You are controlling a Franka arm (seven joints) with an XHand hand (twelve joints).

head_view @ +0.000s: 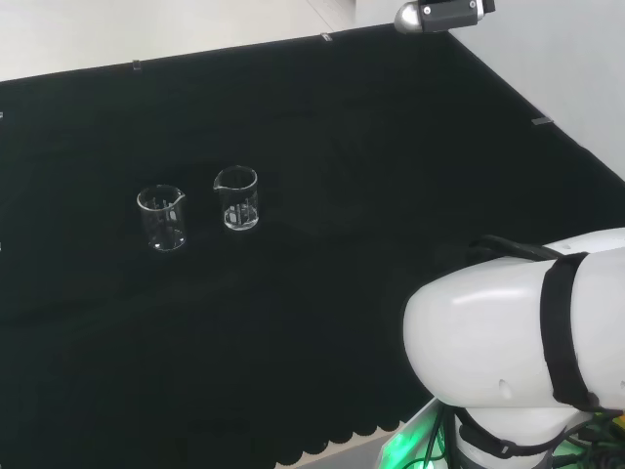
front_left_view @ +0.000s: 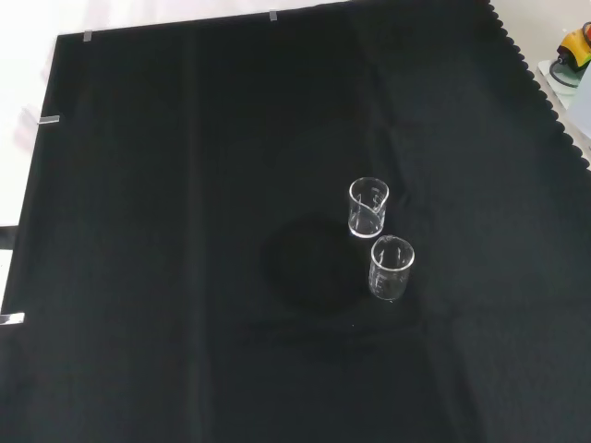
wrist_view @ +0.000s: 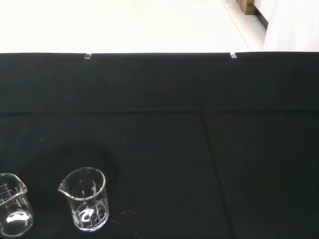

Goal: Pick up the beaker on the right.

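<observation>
Currently: two clear beakers upright on black cloth (head_view: 391, 127), near together. Right beaker (head_view: 238, 198), head view, is target; left beaker (head_view: 162, 217) just beside. Hand state: holding neither beaker; open or closed, cannot tell. Advice: approach from right, clear of neighbour.

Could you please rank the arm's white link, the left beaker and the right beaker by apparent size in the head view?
1. White link, by far the largest, though nearest the camera.
2. Left beaker and right beaker look alike; no ranking between them.
</observation>
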